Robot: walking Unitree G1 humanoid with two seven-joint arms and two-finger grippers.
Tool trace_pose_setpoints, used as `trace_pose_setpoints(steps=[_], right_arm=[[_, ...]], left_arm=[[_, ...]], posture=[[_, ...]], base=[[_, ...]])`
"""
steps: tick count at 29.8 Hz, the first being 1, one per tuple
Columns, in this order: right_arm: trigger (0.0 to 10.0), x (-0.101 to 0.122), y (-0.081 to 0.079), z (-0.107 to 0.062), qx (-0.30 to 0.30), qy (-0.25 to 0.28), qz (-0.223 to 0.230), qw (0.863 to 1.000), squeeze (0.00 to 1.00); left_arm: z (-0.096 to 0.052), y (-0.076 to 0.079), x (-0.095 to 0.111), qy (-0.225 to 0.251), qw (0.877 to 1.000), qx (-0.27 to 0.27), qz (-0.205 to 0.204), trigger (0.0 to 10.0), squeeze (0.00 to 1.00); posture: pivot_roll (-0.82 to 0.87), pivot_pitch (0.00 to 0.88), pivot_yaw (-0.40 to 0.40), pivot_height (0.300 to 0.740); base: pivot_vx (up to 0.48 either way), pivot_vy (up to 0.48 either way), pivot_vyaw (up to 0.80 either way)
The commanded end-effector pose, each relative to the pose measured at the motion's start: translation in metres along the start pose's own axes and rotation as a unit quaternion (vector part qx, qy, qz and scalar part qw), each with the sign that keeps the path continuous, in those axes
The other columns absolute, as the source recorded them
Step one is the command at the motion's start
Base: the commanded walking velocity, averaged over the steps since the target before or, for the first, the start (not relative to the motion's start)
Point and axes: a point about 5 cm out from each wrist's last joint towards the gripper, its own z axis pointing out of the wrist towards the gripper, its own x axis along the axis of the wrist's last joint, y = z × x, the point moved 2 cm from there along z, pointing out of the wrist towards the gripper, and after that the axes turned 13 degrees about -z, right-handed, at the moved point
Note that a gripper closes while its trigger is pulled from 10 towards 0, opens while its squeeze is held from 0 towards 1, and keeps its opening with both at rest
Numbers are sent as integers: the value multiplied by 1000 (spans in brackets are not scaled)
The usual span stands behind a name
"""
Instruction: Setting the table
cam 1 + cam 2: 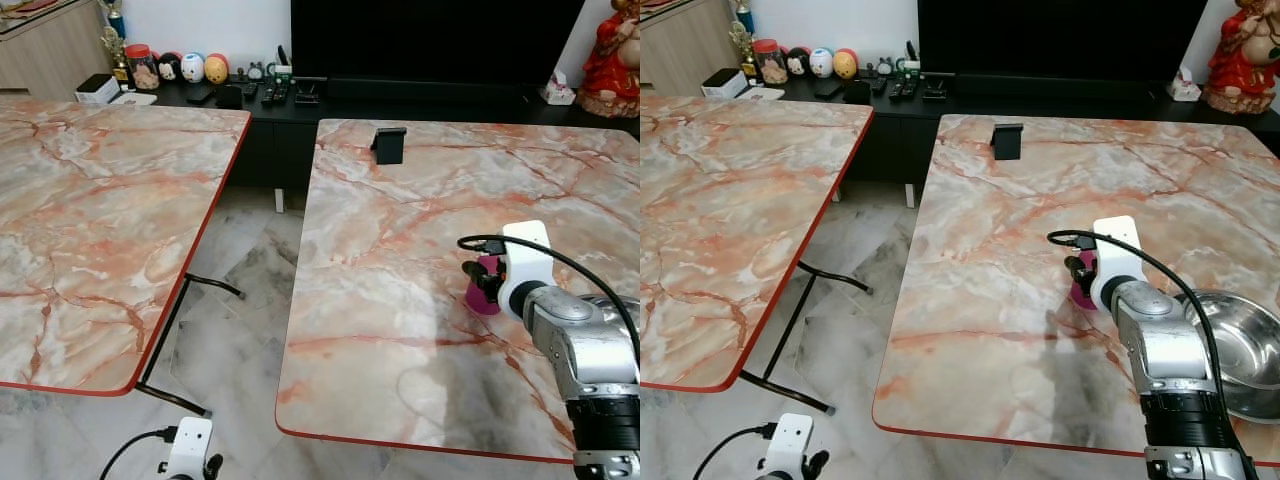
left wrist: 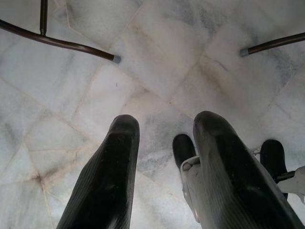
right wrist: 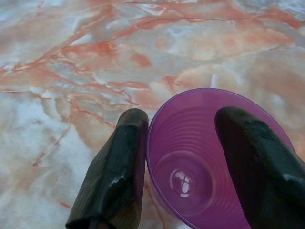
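A: What is on the right marble table [image 1: 1020, 300]?
B: The right gripper [image 3: 183, 143] straddles a purple cup's [image 3: 190, 181] rim, one finger inside. A steel bowl [image 1: 1240, 350] sits beside it; a black stand [image 1: 1007, 140] sits near the far edge.
A: And the left gripper [image 2: 164, 157]?
B: Fingers apart, low over the floor [image 2: 157, 81] between the tables.

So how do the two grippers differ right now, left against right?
The right gripper is raised over the marble table, while the left gripper hangs low over the tiled floor. The right gripper has one finger inside the purple cup and one outside its rim; the left gripper holds nothing, its fingers apart. Both have the same two long black fingers.
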Motion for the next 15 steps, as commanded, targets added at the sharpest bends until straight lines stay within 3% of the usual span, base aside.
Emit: trace_pose_setpoints(steps=[1,14,15], right_arm=[[10000,-1,1,1,0,-3,5,1000,0],[10000,-6,2,3,-7,-8,12,1000,0],[10000,-5,3,3,-8,-8,12,1000,412]], left_arm=[[-1,0,-4,-11,1000,1,2,10000,0],[0,1,-3,-10,1000,-2,3,10000,0],[0,1,-4,-10,1000,-2,3,10000,0]], posture=[[-47,0,-14,740],[-48,0,-13,740],[-50,0,-12,740]], base=[[0,0,0],[0,0,0],[0,0,0]])
